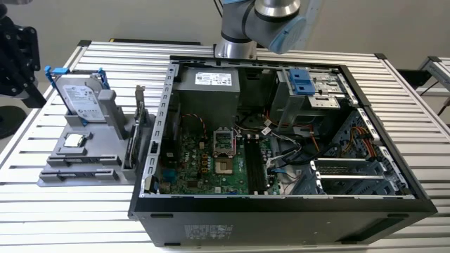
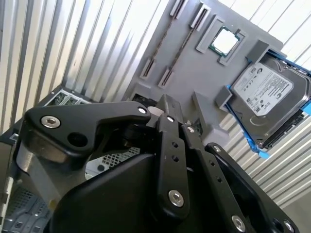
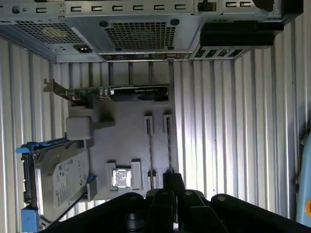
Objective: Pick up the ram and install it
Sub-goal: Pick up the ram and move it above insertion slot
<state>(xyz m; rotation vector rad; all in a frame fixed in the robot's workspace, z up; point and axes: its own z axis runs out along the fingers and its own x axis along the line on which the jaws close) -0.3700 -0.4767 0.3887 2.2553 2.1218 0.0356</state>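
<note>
The ram (image 3: pixel 168 148) stands on edge as a thin dark strip in a narrow slot of the matte grey holder (image 1: pixel 84 176). The holder sits at the exterior view's left of the open black steel case (image 1: pixel 281 211), on the ribbed aluminium surface (image 1: pixel 70 211). It also carries a silver hard drive (image 1: pixel 81 100) in a blue bracket (image 1: pixel 56 71), a square processor (image 1: pixel 74 140) and an upright card (image 1: pixel 138 124). The black pincer (image 3: pixel 173 180), pressed together on nothing, lines up with the slot's end in the first wrist view, with bare slats beside it.

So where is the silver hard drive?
The hard drive sits on the grey tray at the exterior view's left, outside the computer case, next to the small square chip.
</note>
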